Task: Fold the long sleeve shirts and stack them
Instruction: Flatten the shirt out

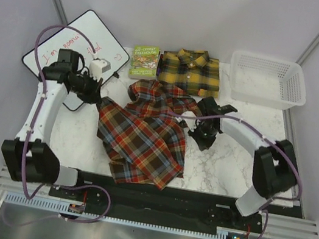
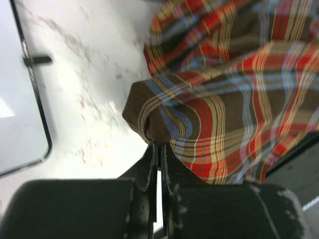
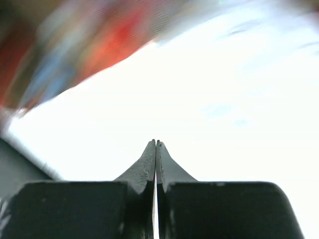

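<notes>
Red-brown shirt [image 1: 143, 141] lies unfolded between both grippers overhead; yellow shirt [image 1: 190, 70], folded, sits beyond them. Left wrist: left gripper [image 2: 157, 147] pinches its corner. Right wrist: right gripper [image 3: 156, 144] closed on nothing, plaid up-left; next, probably open and grasp an edge.

In the right wrist view everything past the fingertips is smeared. The red-brown shirt [image 3: 84, 55] is only a red, blue and brown streak at 10 o'clock, and the table [image 3: 224, 99] is washed out to plain white. In the left wrist view that shirt runs off the frame at 12 and 3 o'clock. The whiteboard [image 2: 20, 124] is cut at 9 o'clock, and the tip of the cloth corner is hidden inside the left gripper [image 2: 158, 147]. From above, the fingertips of the right gripper [image 1: 204, 135] show at its lower edge. The left arm [image 1: 47, 106] covers part of the whiteboard's lower left edge. The title on the green book [image 1: 144, 61] and the whiteboard's red writing are too small to read.
</notes>
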